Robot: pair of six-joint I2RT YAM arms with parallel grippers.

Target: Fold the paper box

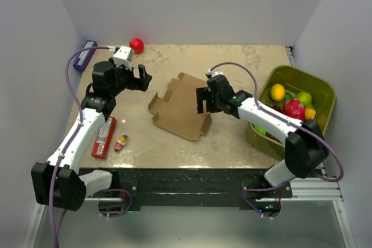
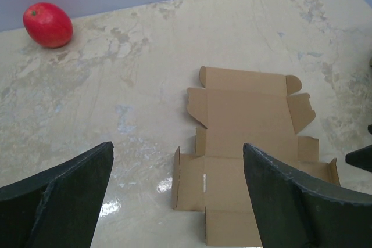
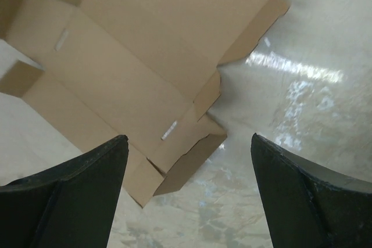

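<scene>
From above, the paper box (image 1: 181,108) lies as a flat sheet mid-tabletop (image 1: 232,140) between the left gripper (image 1: 143,78) and the right gripper (image 1: 203,99); the left wrist view shows jaws apart and empty, the right wrist view the same above a slightly raised flap, so nearly all the folding seems left to do.

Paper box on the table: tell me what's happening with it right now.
Two robot arms are set to fold the paper box, a brown cardboard cutout lying unfolded between them. The right gripper hangs open over the sheet's right edge, where a side flap is tilted up a little. The left gripper is open too, off the sheet's left side and not touching it. Neither holds anything.
</scene>
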